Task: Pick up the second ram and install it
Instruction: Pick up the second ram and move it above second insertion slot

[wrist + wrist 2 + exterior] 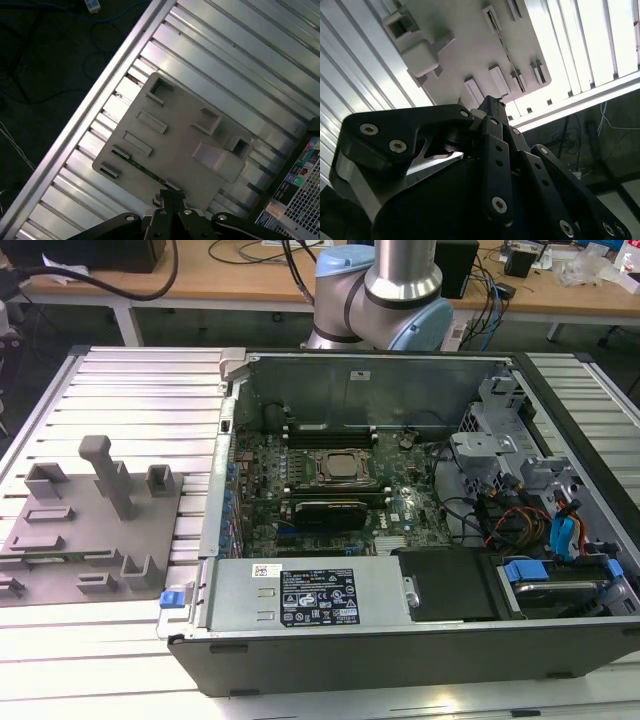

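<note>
Claw [171, 196], closed to its tips on nothing, above grey fixture plate [175, 135]; second ram [137, 165] below, slightly off its tips, slotted on edge, likely to offer a pinchable edge

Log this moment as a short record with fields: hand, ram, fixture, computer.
hand: shut, holding nothing, above the grey fixture plate
second ram: thin dark strip at the plate's edge, apparently not yet picked up
computer case: open, on the slotted table, to the exterior view's right of the plate
</note>
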Tool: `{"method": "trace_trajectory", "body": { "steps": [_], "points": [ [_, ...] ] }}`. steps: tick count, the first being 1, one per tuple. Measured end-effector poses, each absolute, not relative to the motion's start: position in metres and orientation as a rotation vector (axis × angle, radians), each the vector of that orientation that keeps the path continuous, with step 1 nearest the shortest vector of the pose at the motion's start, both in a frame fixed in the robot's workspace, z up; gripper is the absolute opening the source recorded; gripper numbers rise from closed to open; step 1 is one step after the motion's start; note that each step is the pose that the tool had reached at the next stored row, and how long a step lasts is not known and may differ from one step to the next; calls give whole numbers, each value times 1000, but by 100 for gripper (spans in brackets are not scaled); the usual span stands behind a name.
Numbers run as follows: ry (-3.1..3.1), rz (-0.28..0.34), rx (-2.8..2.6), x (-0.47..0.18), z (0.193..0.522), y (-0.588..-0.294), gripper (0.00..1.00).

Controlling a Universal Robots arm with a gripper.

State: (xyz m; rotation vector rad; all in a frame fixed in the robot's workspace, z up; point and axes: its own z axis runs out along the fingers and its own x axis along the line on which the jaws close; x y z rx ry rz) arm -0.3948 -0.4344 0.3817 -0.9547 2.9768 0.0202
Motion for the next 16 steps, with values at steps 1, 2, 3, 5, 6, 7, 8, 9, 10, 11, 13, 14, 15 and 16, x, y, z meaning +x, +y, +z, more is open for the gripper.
{"method": "trace_trajectory", "body": {
  "steps": [1, 2, 3, 5, 6, 7, 8, 9, 10, 11, 13, 14, 15, 16],
  "points": [
    [2970, 20, -975, -395, 382, -434, 11],
    [2965, 21, -990, -395, 382, -434, 11],
    [2960, 21, -1007, -395, 382, -434, 11],
    [2939, 21, -1067, -395, 382, -434, 11],
    [2928, 21, -1096, -395, 382, -434, 11],
    [2922, 22, -1112, -395, 382, -434, 11],
    [2915, 22, -1133, -395, 382, -434, 11],
    [2909, 22, -1147, -395, 382, -434, 11],
    [2903, 22, -1162, -395, 382, -434, 11],
    [2890, 22, -1195, -395, 382, -434, 11],
    [2867, 23, -1250, -395, 382, -434, 11],
    [2853, 23, -1282, -395, 382, -434, 11],
    [2842, 23, -1307, -395, 382, -434, 11],
    [2830, 23, -1332, -395, 382, -434, 11]
  ]
}}
